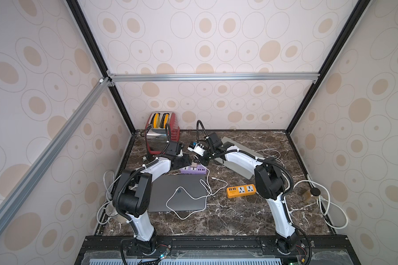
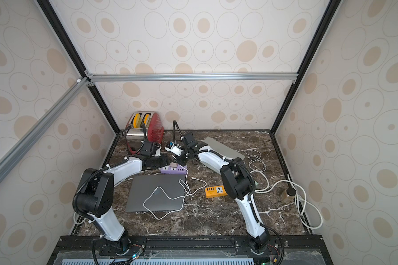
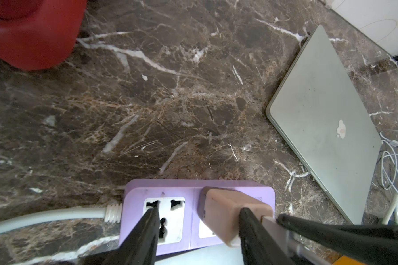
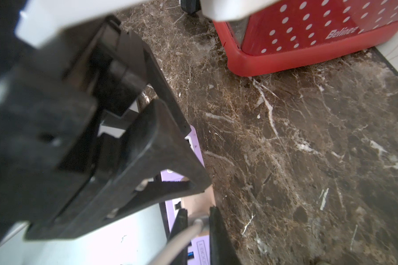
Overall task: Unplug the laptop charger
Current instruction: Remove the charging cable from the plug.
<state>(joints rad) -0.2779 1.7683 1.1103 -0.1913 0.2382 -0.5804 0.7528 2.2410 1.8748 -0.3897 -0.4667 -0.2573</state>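
The laptop charger (image 3: pixel 225 206), a pinkish-beige block, sits plugged into a purple power strip (image 3: pixel 133 206) behind the dark grey laptop (image 1: pixel 177 192). My left gripper (image 3: pixel 200 208) is open over the strip, one finger on the free socket and the other against the charger's side. My right gripper (image 4: pixel 198 210) is shut on the charger's (image 4: pixel 197 200) cable end, where the white connector enters the block. In both top views the two grippers meet over the strip (image 1: pixel 193 170) and charger (image 2: pixel 173 164). The charger's white cable (image 1: pixel 186 195) loops over the dark laptop.
A red toaster (image 1: pixel 161 133) stands at the back left, close to the left arm. A silver laptop (image 1: pixel 251 151) lies under the right arm. An orange power strip (image 1: pixel 241 190), loose white cords (image 1: pixel 329 206) and a small jar (image 1: pixel 310 194) sit to the right.
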